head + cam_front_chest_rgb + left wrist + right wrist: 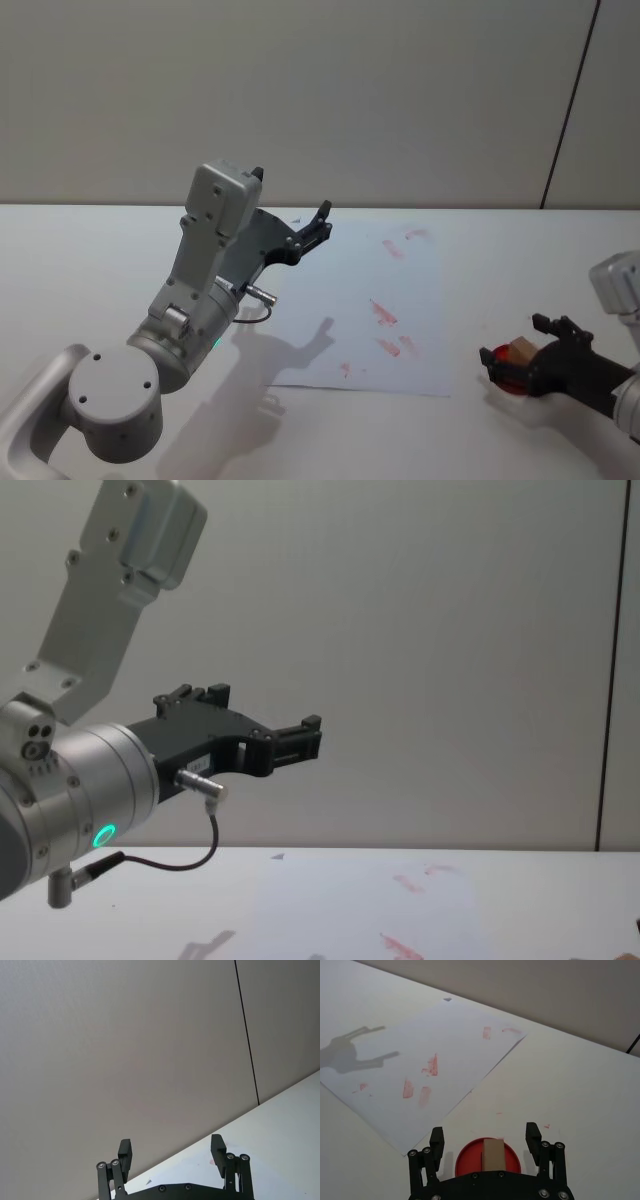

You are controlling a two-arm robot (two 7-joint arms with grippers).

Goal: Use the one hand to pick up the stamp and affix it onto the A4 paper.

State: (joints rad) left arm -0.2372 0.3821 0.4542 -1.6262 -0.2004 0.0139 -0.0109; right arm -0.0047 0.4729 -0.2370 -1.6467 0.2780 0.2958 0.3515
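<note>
Right tool open around one stamp, one A4 paper beyond

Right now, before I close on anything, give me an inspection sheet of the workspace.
Surface: white table, faint red smudges beside the paper.
Job's things: A4 paper flat, several red marks; wooden stamp upright on a red ink pad, right of the paper.
Clutter: nothing seen.
Grippers: right tool open, fingers either side of the stamp, not gripping; left tool open, raised above the paper's far left edge.
Cables: thin dark cable looped at the left wrist.
Surroundings: plain grey wall.
</note>
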